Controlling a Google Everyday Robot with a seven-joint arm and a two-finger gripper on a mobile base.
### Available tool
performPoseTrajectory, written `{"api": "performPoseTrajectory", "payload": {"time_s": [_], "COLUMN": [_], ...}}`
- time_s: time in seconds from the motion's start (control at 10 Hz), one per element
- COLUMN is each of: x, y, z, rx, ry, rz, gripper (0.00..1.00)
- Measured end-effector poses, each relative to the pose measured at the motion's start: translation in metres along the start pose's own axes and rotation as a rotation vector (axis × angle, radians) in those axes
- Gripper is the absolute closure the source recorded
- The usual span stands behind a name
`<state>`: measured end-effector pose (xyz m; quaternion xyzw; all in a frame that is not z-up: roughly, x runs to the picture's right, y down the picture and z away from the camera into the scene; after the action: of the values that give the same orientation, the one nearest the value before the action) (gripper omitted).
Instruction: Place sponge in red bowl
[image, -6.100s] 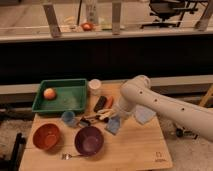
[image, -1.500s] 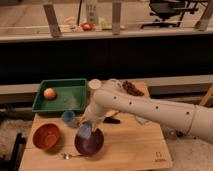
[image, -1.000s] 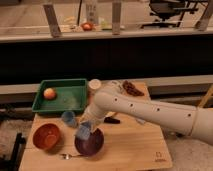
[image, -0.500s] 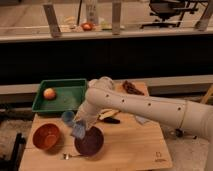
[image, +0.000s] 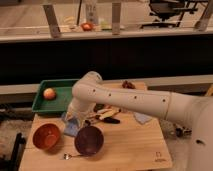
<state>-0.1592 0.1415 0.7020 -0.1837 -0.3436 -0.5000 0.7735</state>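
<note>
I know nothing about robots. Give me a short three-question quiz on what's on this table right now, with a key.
1. True or false: the sponge already lies in the red bowl.
2. Which is in the green tray? A) a spoon B) an apple C) the sponge
3. Fill in: the gripper holds the sponge above the table, between the red bowl and the ______ bowl.

Key:
1. False. The sponge hangs at the gripper, right of the red bowl, which looks empty.
2. B. The spoon lies on the table in front of the bowls.
3. Purple.
</note>
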Motion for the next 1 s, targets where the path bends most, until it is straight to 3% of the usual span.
{"api": "performPoseTrajectory", "payload": {"time_s": [1.0], "x": [-0.013], "y": [-0.063], "z": [0.023], "rx": [-0.131], "ry": [-0.010], "rz": [-0.121], "gripper": [1.00]}}
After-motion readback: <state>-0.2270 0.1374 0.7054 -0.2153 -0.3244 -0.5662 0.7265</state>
